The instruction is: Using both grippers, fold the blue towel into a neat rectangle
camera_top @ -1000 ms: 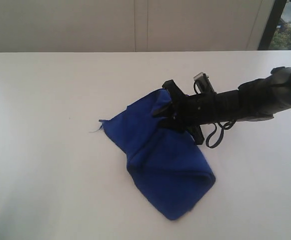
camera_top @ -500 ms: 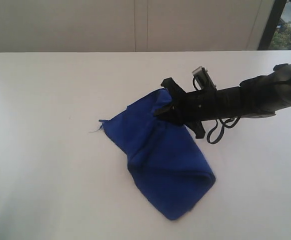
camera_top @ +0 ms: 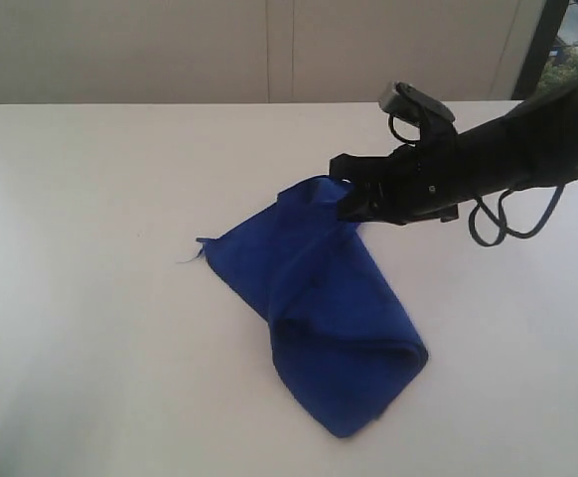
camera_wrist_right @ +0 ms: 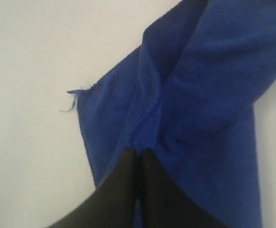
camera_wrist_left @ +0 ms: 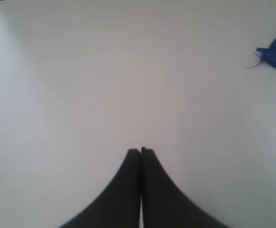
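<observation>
Right claw [camera_top: 349, 199] clamps the blue towel [camera_top: 319, 318] at its far edge; its length trails diagonally nearward. Left claw [camera_wrist_left: 141, 151] closed, empty, well apart.

The blue towel [camera_top: 334, 318] lay rumpled and loosely doubled over on the white surface [camera_top: 90, 358], with a frayed thread at its left corner and its upper corner raised off the surface. The black right claw [camera_top: 347, 201] was clamped on that raised corner. The left claw [camera_wrist_left: 141, 152], jaws pressed together and empty, hung above the surface apart from the towel.
</observation>
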Robot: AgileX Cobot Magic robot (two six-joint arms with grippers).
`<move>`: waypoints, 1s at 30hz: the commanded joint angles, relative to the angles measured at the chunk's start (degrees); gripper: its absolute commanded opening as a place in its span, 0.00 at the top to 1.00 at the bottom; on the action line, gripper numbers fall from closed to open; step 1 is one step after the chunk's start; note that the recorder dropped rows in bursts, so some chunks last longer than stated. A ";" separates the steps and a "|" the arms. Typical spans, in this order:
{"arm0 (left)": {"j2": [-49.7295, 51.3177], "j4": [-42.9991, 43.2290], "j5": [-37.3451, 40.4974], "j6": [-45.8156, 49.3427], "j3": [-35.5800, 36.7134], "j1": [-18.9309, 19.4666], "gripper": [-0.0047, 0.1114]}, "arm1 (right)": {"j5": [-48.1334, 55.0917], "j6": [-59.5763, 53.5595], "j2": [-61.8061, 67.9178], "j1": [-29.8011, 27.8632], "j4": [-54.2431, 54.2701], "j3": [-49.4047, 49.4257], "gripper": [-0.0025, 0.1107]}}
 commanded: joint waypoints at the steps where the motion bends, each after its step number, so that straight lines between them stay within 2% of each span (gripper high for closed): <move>1: -0.22 -0.14 0.10 -0.54 0.27 0.23 0.96 | -2.60 6.13 -2.16 0.15 -12.13 -0.20 0.98; 28: -0.22 -0.14 0.10 -0.54 0.27 0.23 0.96 | -7.26 6.96 -3.09 0.15 -14.23 -0.20 0.98; 30: -0.22 -2.12 -0.59 -1.89 0.27 0.23 0.96 | -7.26 6.96 -3.09 0.15 -14.78 -0.20 0.98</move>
